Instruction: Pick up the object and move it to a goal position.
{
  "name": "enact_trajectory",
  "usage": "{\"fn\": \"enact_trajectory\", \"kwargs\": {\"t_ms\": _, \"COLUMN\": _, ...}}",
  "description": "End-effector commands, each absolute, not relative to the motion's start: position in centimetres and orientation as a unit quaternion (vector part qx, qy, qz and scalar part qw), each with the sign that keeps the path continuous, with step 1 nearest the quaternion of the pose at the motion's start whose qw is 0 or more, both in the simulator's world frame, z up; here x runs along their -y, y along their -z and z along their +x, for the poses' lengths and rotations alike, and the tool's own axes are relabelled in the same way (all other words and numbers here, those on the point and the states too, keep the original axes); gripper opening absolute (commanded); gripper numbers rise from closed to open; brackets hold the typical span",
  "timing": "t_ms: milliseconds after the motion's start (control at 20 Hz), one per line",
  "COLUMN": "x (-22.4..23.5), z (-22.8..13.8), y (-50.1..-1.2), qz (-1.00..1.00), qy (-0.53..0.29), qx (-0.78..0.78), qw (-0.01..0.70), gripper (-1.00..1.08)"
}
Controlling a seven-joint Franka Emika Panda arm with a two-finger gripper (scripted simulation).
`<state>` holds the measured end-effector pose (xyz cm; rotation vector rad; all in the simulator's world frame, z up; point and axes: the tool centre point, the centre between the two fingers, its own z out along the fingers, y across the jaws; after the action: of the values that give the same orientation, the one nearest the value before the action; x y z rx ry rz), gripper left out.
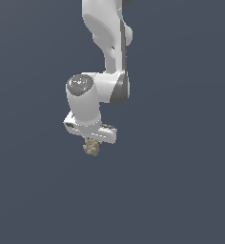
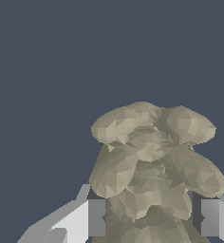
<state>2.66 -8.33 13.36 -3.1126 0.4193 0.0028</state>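
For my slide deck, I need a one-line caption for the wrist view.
Lumpy tan object sits between the gripper's two grey fingers, against a plain dark background.

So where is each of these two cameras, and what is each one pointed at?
Exterior view: a camera off the arm, placement unknown, facing the white arm, whose gripper has the tan clump beneath it.
Wrist view: mounted on the wrist, looking along the gripper at the clump in the lower right of the frame; only the grey fingers on either side of it show.
Shared: both show the clump, the gripper and the plain dark background.
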Motion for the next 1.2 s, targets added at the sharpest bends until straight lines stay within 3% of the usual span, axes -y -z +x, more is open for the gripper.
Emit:
{"fn": "enact_trajectory", "kwargs": {"t_ms": 0, "x": 9.7, "z": 1.3, "y": -15.4, "qz": -0.991, "qy": 0.0, "qx": -0.134, "qw": 0.001, "gripper": -1.0}}
{"fn": "enact_trajectory", "kwargs": {"t_ms": 700, "x": 18.0, "z": -6.5, "y": -27.2, "qz": -0.991, "qy": 0.0, "qx": -0.134, "qw": 0.002, "gripper": -1.0}}
{"fn": "enact_trajectory", "kwargs": {"t_ms": 1150, "x": 21.7, "z": -9.6, "y": -32.4, "qz": -0.991, "qy": 0.0, "qx": -0.134, "qw": 0.001, "gripper": -1.0}}
